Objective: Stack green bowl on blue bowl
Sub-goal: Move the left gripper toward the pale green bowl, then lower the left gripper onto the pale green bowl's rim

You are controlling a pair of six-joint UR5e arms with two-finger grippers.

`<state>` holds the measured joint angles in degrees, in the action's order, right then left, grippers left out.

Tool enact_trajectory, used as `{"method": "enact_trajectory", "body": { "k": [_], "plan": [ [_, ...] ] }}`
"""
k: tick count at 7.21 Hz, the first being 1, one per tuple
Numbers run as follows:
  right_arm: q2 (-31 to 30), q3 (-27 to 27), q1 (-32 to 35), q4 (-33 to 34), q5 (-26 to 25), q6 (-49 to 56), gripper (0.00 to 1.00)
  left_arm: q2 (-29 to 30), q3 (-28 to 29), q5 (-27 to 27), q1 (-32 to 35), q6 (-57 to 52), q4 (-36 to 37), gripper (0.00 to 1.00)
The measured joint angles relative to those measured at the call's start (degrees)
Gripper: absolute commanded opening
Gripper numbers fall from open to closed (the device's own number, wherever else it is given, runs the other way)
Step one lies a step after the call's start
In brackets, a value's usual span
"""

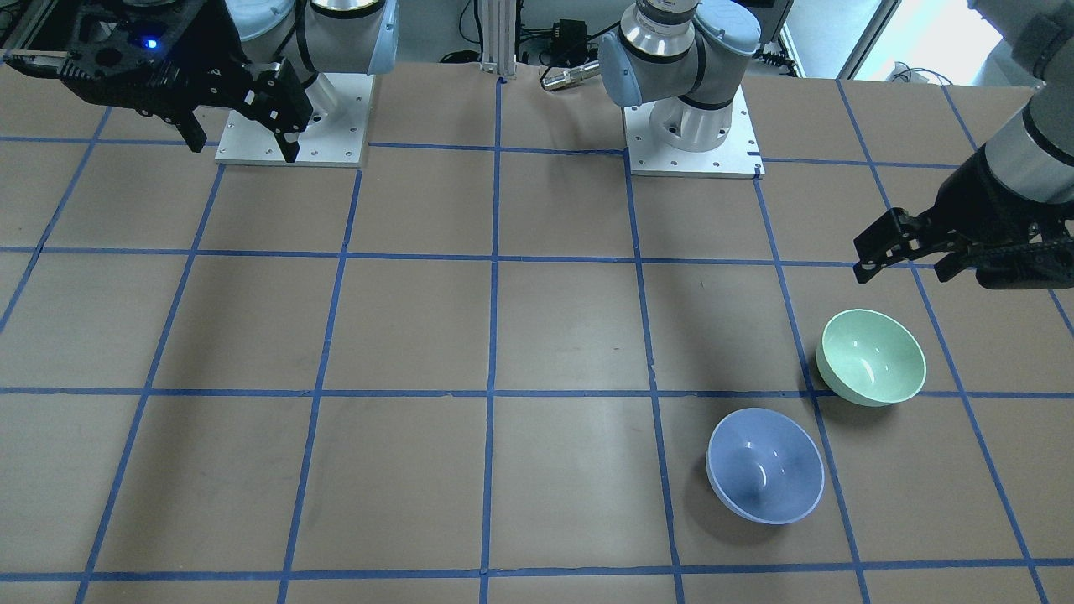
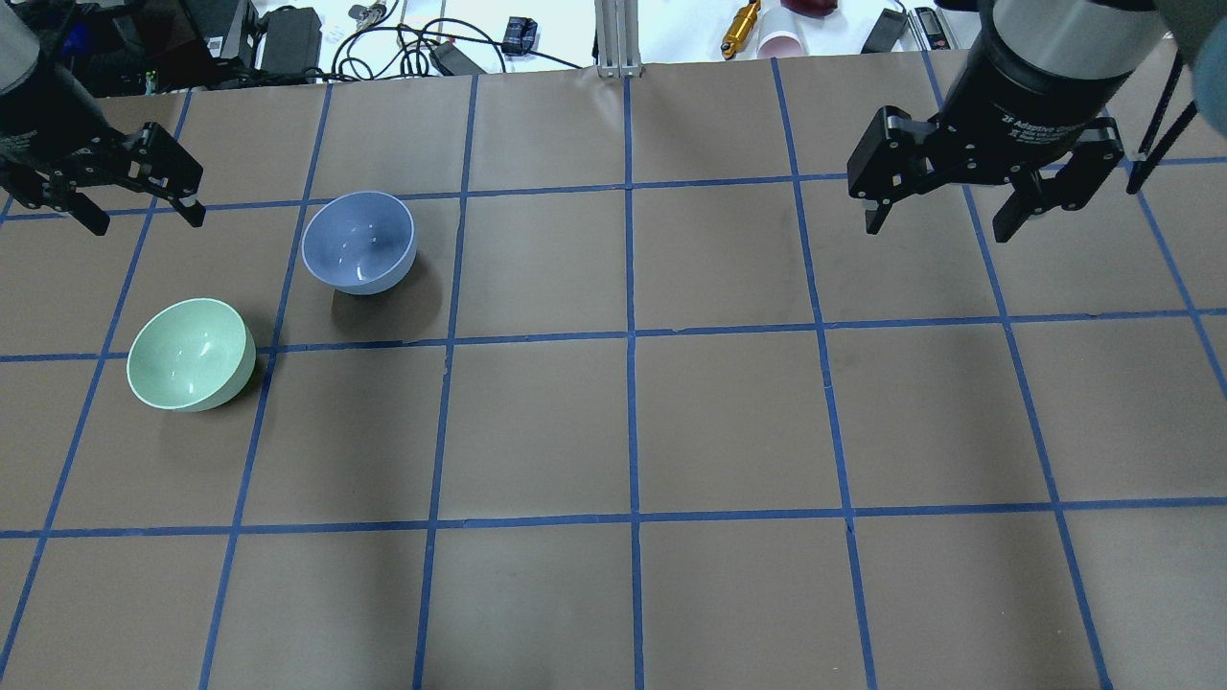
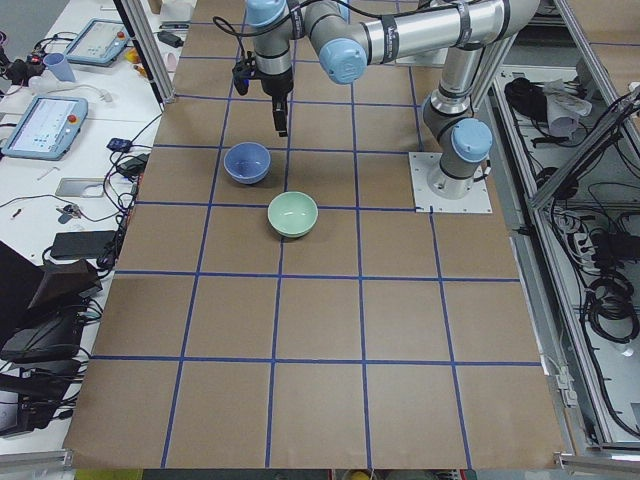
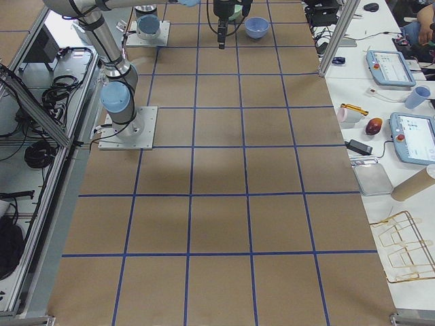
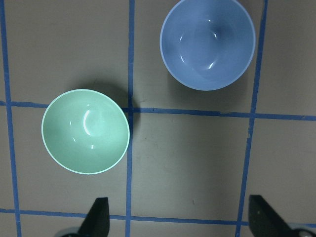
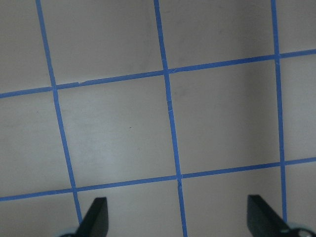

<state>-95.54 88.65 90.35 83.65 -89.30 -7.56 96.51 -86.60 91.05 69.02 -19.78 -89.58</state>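
- Finds the left gripper (image 2: 144,213) spread wide and empty, hanging over the far left of the table (image 2: 729,412). Same for the right gripper (image 2: 937,225) — wide, empty, well apart at the far right.
- Places the green bowl (image 2: 192,355) upright at the left, with the blue bowl (image 2: 359,241) upright too, farther off and to its right. Near each other, not touching.
- Risks a slip on the glossy curved wall, likely with only a thin pinch on the rim.
- Risks knocking the blue bowl on a low carry, or a tilted nest after an off-centre release.
- Shows, from the left wrist, both hollows empty and bare table between the bowls — much harder to judge from the exterior left view.
- Gives only a partial sight of the green bowl, behind the gripper, from the exterior right view; the blue one is small and far.
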Motion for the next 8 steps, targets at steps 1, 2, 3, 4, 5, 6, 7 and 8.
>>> {"method": "enact_trajectory", "body": {
  "k": [1,2,3,4,5,6,7,8],
  "plan": [
    [0.00,-0.02,0.00,-0.02,0.00,0.00,1.00,0.51,-1.09,-0.01,-2.63,-3.56,1.45,1.00],
    [0.00,-0.04,0.00,-0.02,0.00,0.00,1.00,1.30,-2.03,0.11,-4.98,-6.58,2.89,1.00],
    [0.00,-0.04,0.00,-0.04,0.00,0.00,1.00,2.35,-2.64,0.60,-6.48,-9.65,4.52,1.00],
    [0.00,-0.01,0.00,-0.04,0.00,0.00,1.00,3.40,-3.17,1.13,-7.97,-12.15,5.86,1.00],
    [0.00,0.00,0.00,-0.01,0.00,0.00,1.00,4.40,-3.98,1.33,-9.90,-14.40,7.30,1.00],
    [0.00,-0.01,0.00,0.01,0.00,0.00,1.00,5.28,-5.28,1.32,-11.83,-16.63,9.29,1.00],
    [0.00,0.01,0.00,0.01,0.00,0.00,1.00,6.08,-7.26,1.17,-13.51,-18.47,11.98,1.00],
    [0.00,0.00,0.00,0.00,0.00,0.00,1.00,6.88,-9.82,1.00,-14.63,-19.60,15.51,1.00]
  ]
}}
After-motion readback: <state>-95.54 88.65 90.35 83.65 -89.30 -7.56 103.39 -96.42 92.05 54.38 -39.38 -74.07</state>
